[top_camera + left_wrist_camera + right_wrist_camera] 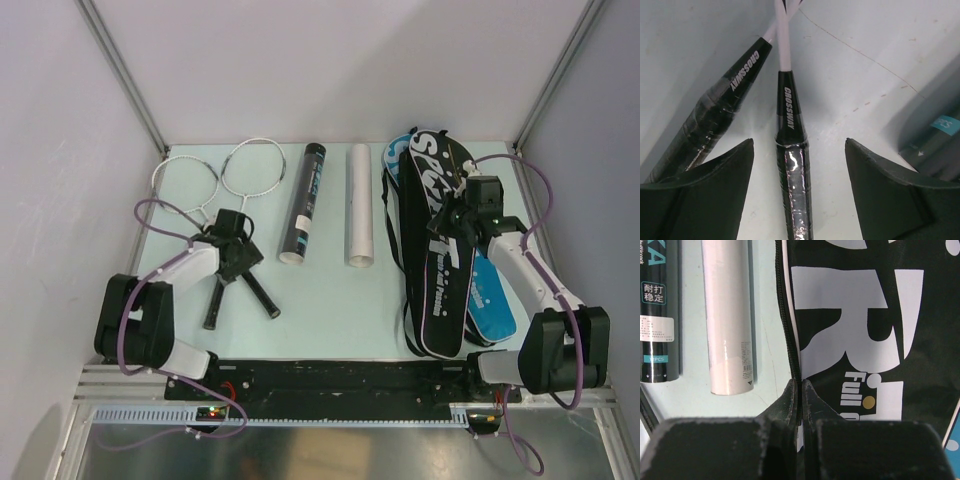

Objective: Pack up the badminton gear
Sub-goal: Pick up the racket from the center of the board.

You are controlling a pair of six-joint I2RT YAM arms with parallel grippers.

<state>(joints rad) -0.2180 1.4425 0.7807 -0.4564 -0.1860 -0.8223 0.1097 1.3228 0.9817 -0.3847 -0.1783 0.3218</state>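
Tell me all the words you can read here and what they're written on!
"CROSSWAY" – on the handle cone of the middle racket.
"CROSSWAY" – on the left racket too.
"耐打 稳定" – on the black tube; its other small print is too small to read.
"Full" – on the black racket bag; its big white letters are cut off.
Print on the white tube: too small to read.

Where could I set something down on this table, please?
The bare patch lies between the racket handles and the bag, nearer than the black tube and white tube. Crossed rackets crowd the left; the bag fills the right.
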